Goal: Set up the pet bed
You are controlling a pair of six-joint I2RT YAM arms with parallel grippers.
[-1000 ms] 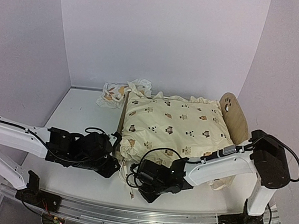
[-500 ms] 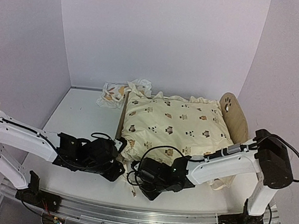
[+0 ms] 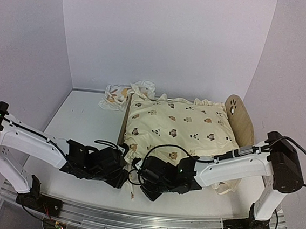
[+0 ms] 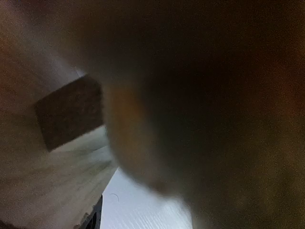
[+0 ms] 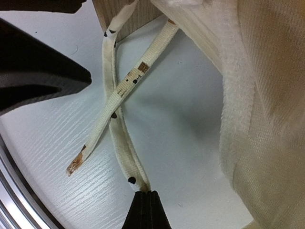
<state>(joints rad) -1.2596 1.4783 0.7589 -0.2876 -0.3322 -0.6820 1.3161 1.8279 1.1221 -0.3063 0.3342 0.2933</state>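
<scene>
The pet bed [image 3: 238, 120] stands mid-table, its plywood end board with a paw cutout at the right. A cream animal-print quilt [image 3: 176, 125] covers it. My right gripper [image 5: 147, 193] is shut on a cream tie ribbon [image 5: 125, 157] that runs up to the bed's wooden corner [image 5: 128, 14]. A second ribbon [image 5: 119, 93] crosses it and ends frayed. My left gripper [image 3: 119, 168] sits at the bed's near-left corner. In the right wrist view its two dark fingers [image 5: 43, 76] stand apart with nothing between them. The left wrist view is a close blur of fabric and plywood [image 4: 47, 191].
A small leaf-print pillow [image 3: 114, 95] lies crumpled behind the bed's far-left corner. The quilt's ruffled edge [image 5: 233, 95] hangs to the right of the ribbons. The metal rail [image 3: 142, 222] runs along the near edge. White walls enclose the table on three sides.
The left arm has lowered its gripper at the bed's near-left corner. The right gripper has risen slightly, still holding the ribbon.
</scene>
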